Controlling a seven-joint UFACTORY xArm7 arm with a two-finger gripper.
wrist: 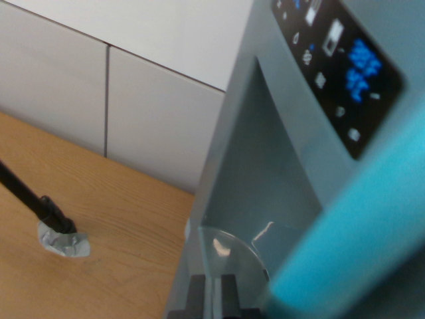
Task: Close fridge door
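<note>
Presently, item: fridge door [279, 179], panel with blue display [362, 70] at two o'clock, filling my wrist view close-up; closure progress unverifiable, no seam shown; end effector state: I cannot tell.

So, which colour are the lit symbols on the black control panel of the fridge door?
Blue. The lit symbols glow on the black control panel; the wrist view shows it.
</note>
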